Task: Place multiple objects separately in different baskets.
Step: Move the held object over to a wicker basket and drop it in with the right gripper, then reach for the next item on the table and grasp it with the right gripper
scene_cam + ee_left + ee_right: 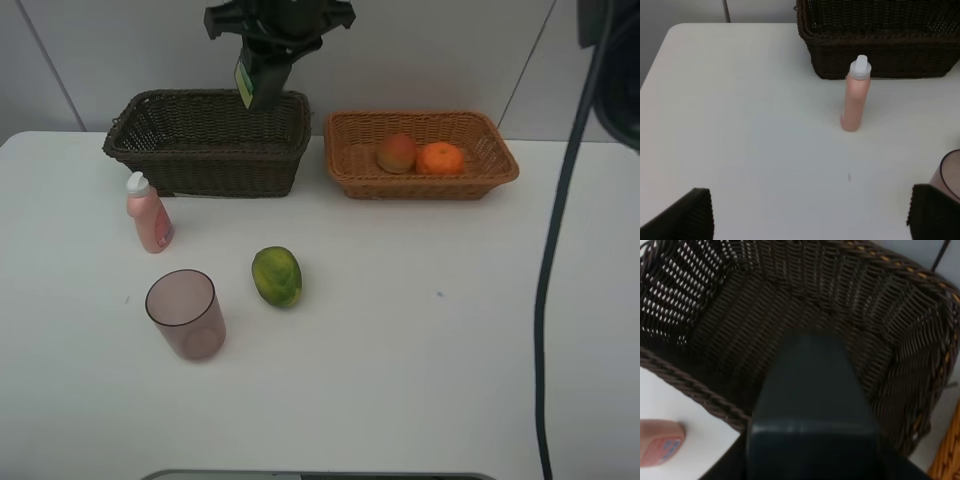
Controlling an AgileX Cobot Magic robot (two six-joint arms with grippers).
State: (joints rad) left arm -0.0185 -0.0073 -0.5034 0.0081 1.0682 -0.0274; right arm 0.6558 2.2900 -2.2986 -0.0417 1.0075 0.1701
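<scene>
Mauve cup (184,313) on the white worktop (420,350), right fingers (290,30) clenched on the dark carton above the brown basket (205,140), left fingers (690,215) spread wide, pink bottle (856,97) ahead, apart.

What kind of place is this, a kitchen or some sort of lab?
Probably a robot test bench, not a kitchen: a plain white table against pale wall panels, a robot arm above the dark basket, and fruit set in a tan basket.

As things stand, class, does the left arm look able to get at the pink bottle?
Probably yes: the open left gripper faces the pink bottle, which stands upright on bare table, clear of the dark basket.
</scene>
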